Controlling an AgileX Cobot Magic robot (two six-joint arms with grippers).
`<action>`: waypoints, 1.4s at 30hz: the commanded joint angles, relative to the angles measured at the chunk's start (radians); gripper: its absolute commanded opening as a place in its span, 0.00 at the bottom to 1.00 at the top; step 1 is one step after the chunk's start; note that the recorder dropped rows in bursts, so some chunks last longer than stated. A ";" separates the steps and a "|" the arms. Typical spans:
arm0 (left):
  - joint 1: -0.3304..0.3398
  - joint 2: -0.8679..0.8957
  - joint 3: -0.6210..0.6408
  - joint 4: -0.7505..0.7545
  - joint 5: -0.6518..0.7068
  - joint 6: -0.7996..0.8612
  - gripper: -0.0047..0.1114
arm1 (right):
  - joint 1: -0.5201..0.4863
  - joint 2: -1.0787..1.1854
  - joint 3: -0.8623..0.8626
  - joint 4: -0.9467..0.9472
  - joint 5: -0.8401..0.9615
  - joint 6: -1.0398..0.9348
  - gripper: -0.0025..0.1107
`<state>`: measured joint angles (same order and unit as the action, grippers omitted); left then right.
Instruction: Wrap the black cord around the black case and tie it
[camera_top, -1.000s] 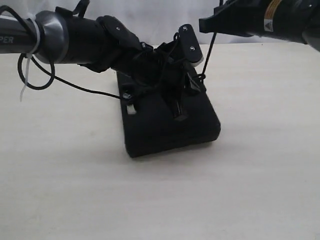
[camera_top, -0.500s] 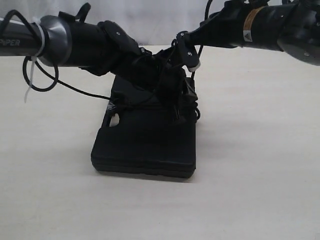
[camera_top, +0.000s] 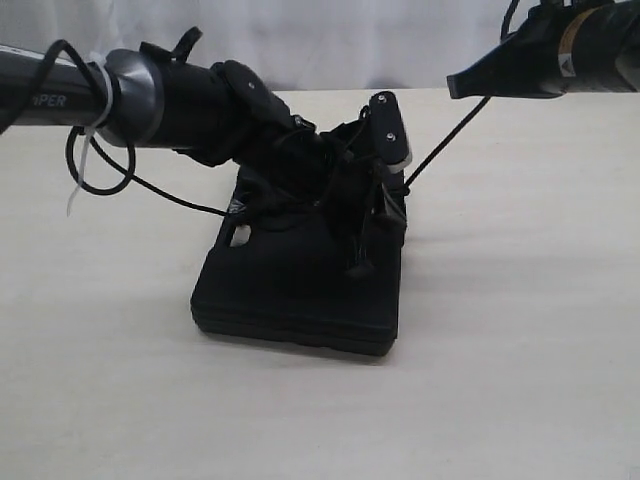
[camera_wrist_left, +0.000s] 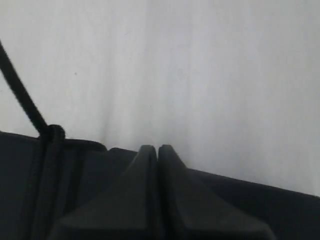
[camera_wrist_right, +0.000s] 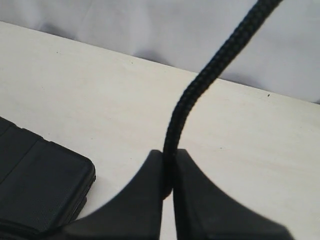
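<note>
Withdrawn right end effector (camera_wrist_right: 169, 162) around cord (camera_wrist_right: 200, 84)

We see the black cord (camera_wrist_right: 210, 70) as braided fibre rope. Its weave stands out coarse and matt where it rises from between the fingers of the right claw (camera_wrist_right: 169, 167). Those fingers look like smooth, matt black plastic, and so do those of the left claw (camera_wrist_left: 158, 152). Just beside the right claw, the black case (camera_wrist_right: 40, 185) has a finely grained plastic skin with a dull sheen along its rounded edge. The table (camera_wrist_right: 100, 90) under that claw is pale, smooth and matt (with a few tiny dark specks). Beyond both claws hangs a white cloth backdrop (camera_wrist_left: 200, 75), soft and faintly creased. Behind the left claw, the arm's grey sleeve (camera_top: 135, 85) has a satin, metal-like sheen, and the white zip tie (camera_top: 85, 165) by it looks like thin plastic.
</note>
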<state>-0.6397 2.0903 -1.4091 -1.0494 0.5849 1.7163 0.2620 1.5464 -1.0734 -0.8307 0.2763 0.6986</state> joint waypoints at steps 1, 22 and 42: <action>-0.014 0.028 0.001 -0.050 0.002 0.086 0.04 | -0.007 -0.011 0.018 -0.015 -0.020 0.016 0.06; -0.024 0.058 -0.001 -0.092 -0.300 0.118 0.04 | -0.007 -0.011 0.021 -0.015 -0.016 0.019 0.06; -0.035 0.098 -0.001 -0.088 -0.277 0.130 0.04 | -0.007 -0.005 0.055 -0.093 0.246 0.032 0.06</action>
<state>-0.6661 2.1714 -1.4109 -1.1335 0.2842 1.8415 0.2612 1.5464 -1.0399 -0.8682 0.4664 0.7173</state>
